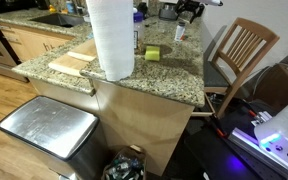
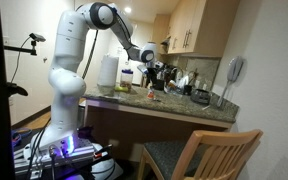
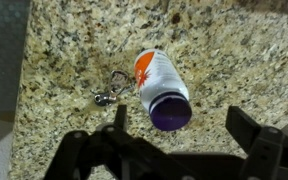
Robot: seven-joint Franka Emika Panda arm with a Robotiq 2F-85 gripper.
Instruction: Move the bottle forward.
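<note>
The bottle is small and white with an orange label and a purple end that faces the wrist camera. It rests on the speckled granite counter. In an exterior view it stands near the counter's right edge. My gripper is open and empty. It hovers just above the bottle, with one dark finger on each side of the purple end and no contact. The arm reaches over the counter in an exterior view.
A key ring lies right beside the bottle. A tall paper towel roll, a yellow-green block and a wooden board sit on the counter. A wooden chair and a steel bin stand by it.
</note>
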